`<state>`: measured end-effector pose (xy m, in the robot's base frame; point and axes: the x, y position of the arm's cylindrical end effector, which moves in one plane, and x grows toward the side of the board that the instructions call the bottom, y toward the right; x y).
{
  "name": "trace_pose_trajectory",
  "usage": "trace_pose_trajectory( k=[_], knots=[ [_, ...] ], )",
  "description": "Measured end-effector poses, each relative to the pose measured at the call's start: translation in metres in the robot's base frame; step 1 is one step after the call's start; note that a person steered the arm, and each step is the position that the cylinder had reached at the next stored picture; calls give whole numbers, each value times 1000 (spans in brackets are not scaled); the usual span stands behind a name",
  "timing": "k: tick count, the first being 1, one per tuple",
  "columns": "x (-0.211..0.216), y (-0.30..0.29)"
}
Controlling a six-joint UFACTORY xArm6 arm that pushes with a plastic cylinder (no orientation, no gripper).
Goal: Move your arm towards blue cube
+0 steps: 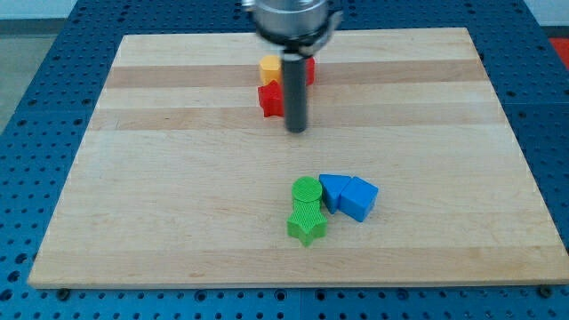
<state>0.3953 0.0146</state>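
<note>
The blue cube (358,199) lies right of the board's middle, toward the view's bottom, touching a second blue block (332,189) on its left. My tip (296,130) is the lower end of the dark rod near the view's top centre. It stands well above and to the left of the blue cube, apart from it. The tip is just right of and below a red block (269,99).
A green cylinder (307,190) and a green star-like block (308,222) sit left of the blue blocks. A yellow block (270,68) and another red block (309,69) lie near the rod, partly hidden. The wooden board (178,178) lies on a blue perforated table.
</note>
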Motion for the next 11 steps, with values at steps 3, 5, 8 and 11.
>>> trace_pose_trajectory(
  k=[3,5,8,11],
  knots=[
    [-14,-76],
    [-8,-44],
    [118,160],
    [97,-36]
  ],
)
